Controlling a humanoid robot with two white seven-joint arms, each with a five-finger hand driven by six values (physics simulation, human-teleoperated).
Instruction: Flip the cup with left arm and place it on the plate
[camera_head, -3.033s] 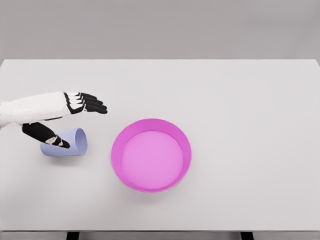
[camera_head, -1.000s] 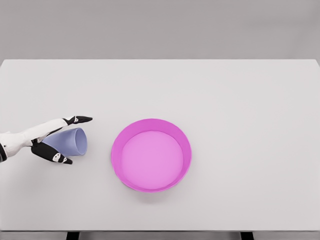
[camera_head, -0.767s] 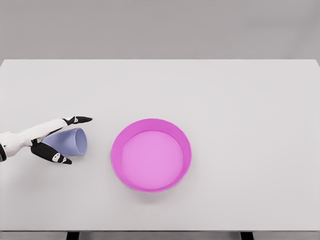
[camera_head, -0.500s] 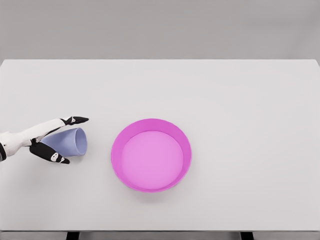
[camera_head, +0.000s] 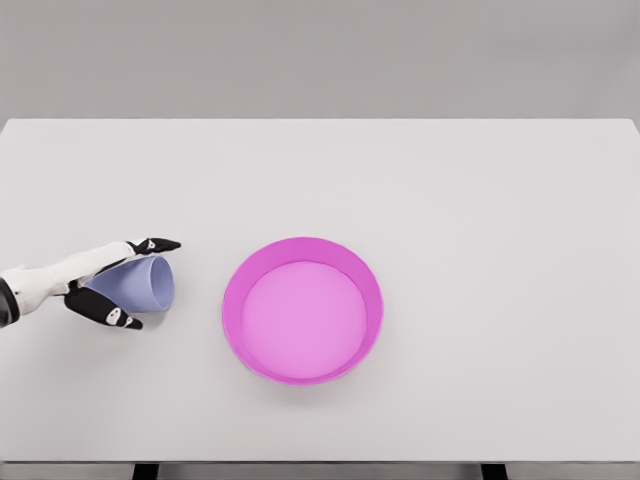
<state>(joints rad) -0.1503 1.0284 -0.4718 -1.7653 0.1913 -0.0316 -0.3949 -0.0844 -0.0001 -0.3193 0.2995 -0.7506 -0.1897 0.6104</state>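
The light blue cup (camera_head: 140, 283) lies on its side on the white table (camera_head: 450, 200), left of the pink plate (camera_head: 302, 310). The left hand (camera_head: 95, 285) is wrapped around it, fingers (camera_head: 155, 245) above, thumb (camera_head: 108, 312) below.

The scene is seen through a single head view, set high and tilted steeply down onto the white table (camera_head: 480, 200). The whole tabletop is taken in, from far edge to near edge, with a grey backdrop beyond the far edge. The camera is centred between the table's side edges. No second view is given.
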